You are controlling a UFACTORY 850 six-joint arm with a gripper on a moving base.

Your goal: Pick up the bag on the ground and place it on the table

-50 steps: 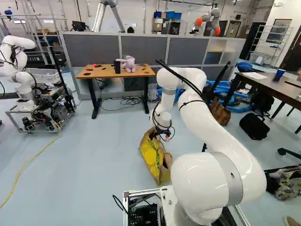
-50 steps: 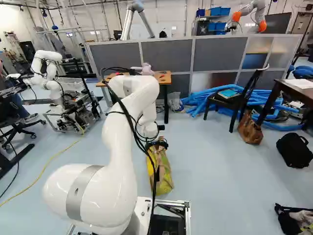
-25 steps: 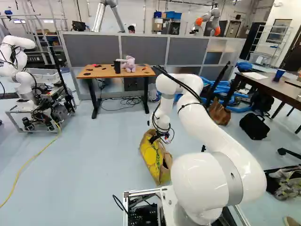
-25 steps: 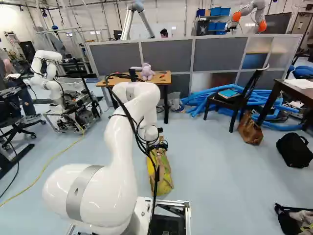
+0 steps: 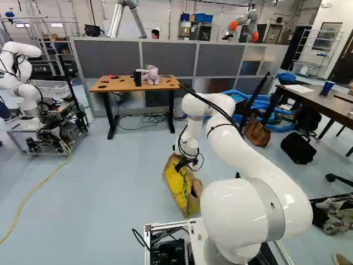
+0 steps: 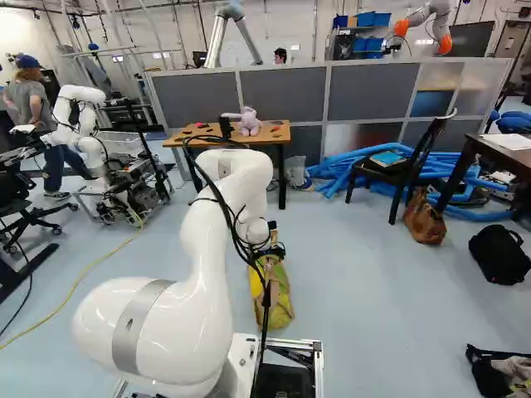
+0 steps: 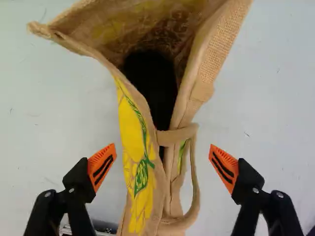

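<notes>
In the left base view the gripper is low over the top of the yellow and tan bag, which stands on the floor just ahead of the base. The wrist view shows the gripper open, one orange-padded finger on each side of the bag, with floor visible between each pad and the cloth. A tan handle loop hangs at the bag's side between the fingers. The bag's mouth gapes ahead of them, dark inside. The wooden table stands farther off.
A pink plush toy and a black cup are on the table. Another robot stands at the left of the left base view. A brown bag, a black chair and a black bag lie to the right.
My arm has lowered, bringing the gripper down around the bag's top with its fingers still apart. The base and the bag have not visibly moved.
</notes>
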